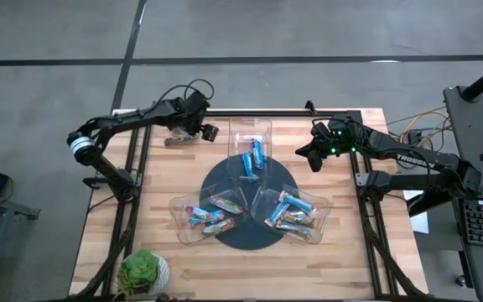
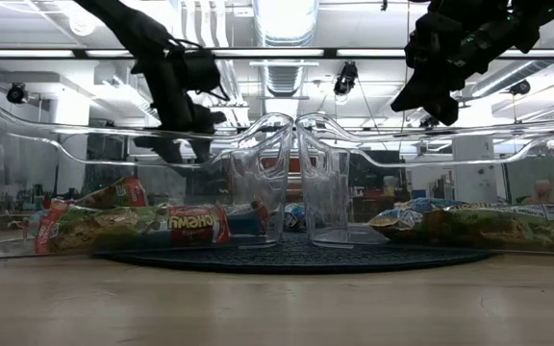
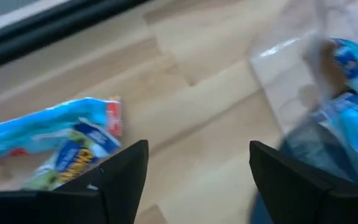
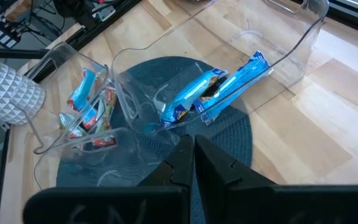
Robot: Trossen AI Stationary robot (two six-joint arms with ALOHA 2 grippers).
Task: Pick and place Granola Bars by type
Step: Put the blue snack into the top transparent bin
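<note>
Two loose granola bars (image 1: 178, 137), one light blue with a red end, one dark blue and yellow-green, lie flat on the wood near the table's far left corner. My left gripper (image 1: 206, 132) is open and hovers just to their right. In the left wrist view the bars lie outside one finger, not between the two fingers. My right gripper (image 1: 312, 156) is shut and empty, raised right of the far tray (image 1: 268, 127); its fingers (image 4: 194, 155) point at that tray's blue bars (image 4: 216, 90). More bars fill the near-left tray (image 1: 206, 215) and near-right tray (image 1: 293, 215).
Three clear plastic trays sit on a dark round mat (image 1: 250, 239) at the table's middle. A potted plant (image 1: 144, 270) stands at the near left corner. Black frame rails run along the left (image 1: 132, 168) and right edges. Bare wood lies between the mat and the loose bars.
</note>
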